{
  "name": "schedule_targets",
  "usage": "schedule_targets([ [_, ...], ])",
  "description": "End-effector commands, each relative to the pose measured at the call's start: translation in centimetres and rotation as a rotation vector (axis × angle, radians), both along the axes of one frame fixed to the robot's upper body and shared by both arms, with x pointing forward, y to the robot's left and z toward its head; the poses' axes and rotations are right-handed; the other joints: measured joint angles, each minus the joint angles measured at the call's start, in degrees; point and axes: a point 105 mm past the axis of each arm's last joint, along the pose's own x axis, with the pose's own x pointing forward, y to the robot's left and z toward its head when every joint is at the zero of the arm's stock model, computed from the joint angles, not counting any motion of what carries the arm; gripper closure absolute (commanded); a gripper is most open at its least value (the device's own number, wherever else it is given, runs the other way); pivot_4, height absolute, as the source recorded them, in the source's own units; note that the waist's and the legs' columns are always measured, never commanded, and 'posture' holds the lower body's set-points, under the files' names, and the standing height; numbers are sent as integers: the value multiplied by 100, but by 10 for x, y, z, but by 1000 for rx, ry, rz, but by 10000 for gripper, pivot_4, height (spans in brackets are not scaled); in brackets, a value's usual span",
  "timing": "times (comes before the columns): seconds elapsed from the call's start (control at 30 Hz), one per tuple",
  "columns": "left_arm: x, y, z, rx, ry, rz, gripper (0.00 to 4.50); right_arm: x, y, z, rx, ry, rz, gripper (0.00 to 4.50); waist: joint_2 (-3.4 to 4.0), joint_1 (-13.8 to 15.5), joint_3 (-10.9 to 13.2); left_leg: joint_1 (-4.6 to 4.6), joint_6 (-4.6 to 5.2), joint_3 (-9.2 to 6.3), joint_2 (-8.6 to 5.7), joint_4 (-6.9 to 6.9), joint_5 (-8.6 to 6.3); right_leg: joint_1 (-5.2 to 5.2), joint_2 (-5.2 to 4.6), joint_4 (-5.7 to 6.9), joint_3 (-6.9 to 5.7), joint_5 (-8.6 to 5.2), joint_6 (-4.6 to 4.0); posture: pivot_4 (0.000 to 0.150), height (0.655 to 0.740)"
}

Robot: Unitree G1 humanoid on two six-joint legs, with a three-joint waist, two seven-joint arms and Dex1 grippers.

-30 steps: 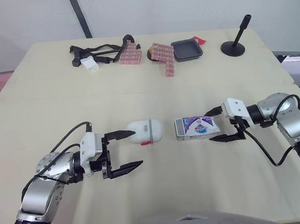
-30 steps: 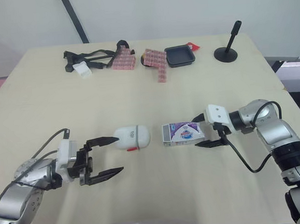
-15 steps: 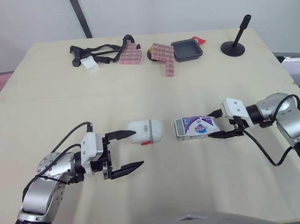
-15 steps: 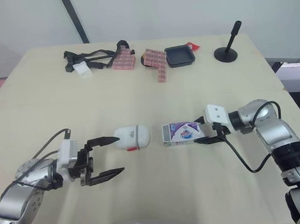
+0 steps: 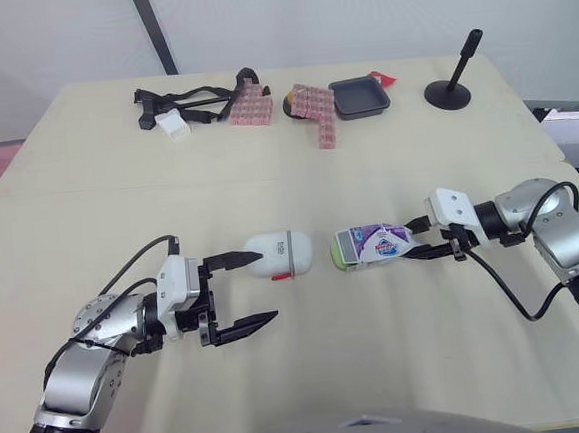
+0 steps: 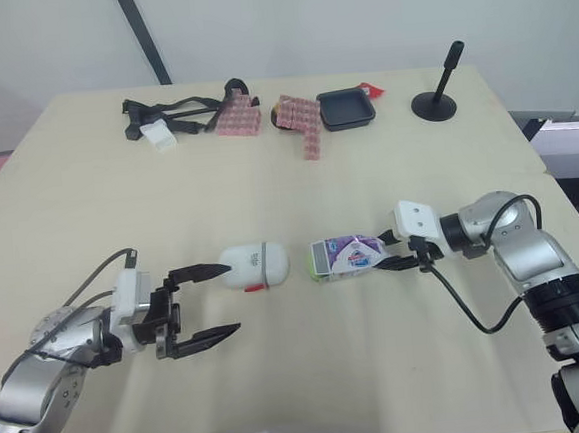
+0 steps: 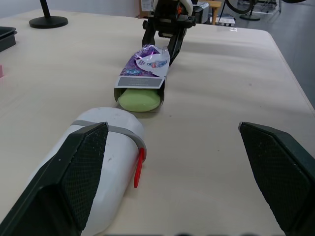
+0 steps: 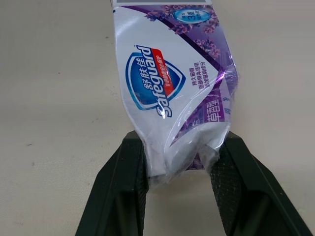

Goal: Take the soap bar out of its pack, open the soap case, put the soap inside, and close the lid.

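Closing from a wide spread, the right gripper had pinched the crumpled tail of the soap pack. The green soap bar had slid partly out of the pack's open end. It lay on the table, just beside the closed white soap case. The left gripper sat spread wide, with one fingertip at the case's near end.
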Motion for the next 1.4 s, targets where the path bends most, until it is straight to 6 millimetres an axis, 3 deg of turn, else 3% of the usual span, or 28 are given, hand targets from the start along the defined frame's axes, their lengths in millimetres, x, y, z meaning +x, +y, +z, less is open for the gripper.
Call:
schedule_targets([
  [0.03, -2, -1, 8, -4, -29, -10, 0, -1, -3, 3, -3, -17, -2, 27238, 0, -1, 0, 0, 0, 0, 0, 0, 0, 0, 0, 0, 0, 0, 0, 1500, 7400],
  [0.43, -1, 0, 7, 7, -26, -4, 0, -5, -8, 20, -30, -61, 4, 27238, 0, 19, 0, 0, 0, 0, 0, 2, 0, -1, 0, -1, 0, 0, 0, 1500, 7400],
  [0.67, -1, 0, 6, 5, -24, -4, 0, -9, -30, 34, -49, -58, -80, 27238, 0, 26, 0, -1, 0, 0, 0, 2, 0, 0, -1, -1, 0, 0, 0, 1500, 7400],
  [1.0, 1, -2, 7, 6, -24, -26, 0, -22, -48, 28, -101, -6, -124, 27238, 2, 12, 0, -2, 0, 0, 0, 1, 0, 1, 0, -1, 2, 0, 0, 1500, 7400],
  [1.4, 3, -1, 7, 4, -25, -27, 0, -22, -53, 28, -114, -4, -146, 27238, 2, 15, 0, -2, 0, 0, 0, 2, -1, 1, -1, -2, 2, 0, 0, 1500, 7400],
])
